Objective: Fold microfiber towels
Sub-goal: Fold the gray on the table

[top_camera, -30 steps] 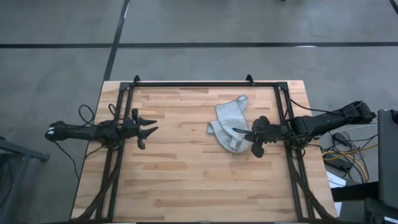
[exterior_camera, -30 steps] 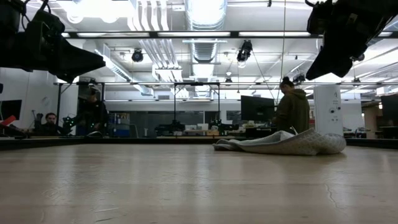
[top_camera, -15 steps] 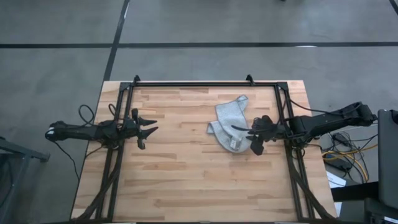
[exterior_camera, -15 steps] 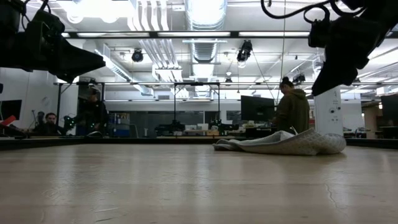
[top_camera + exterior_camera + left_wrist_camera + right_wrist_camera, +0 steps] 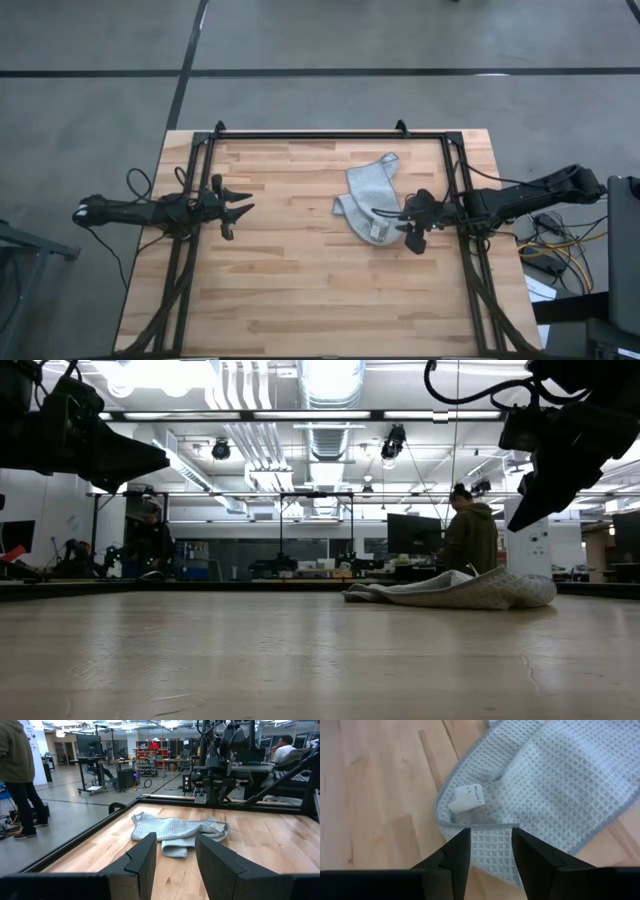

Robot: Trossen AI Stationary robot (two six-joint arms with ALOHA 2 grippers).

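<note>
The light grey-blue microfiber towel lies crumpled and partly folded over on the wooden table, right of centre. Its small white tag is at the near corner. The towel also shows in the low view and the left wrist view. My right gripper is open and hovers above that tagged corner, its fingers apart and clear of the cloth. My left gripper is open and empty above the table's left part, pointing at the towel.
A black metal frame runs round the table's edges. Bare wood lies left of and nearer than the towel. People stand and sit in the room beyond the table.
My right gripper has gone down toward the towel's tagged corner, opening partway. The towel and my left arm have kept still.
</note>
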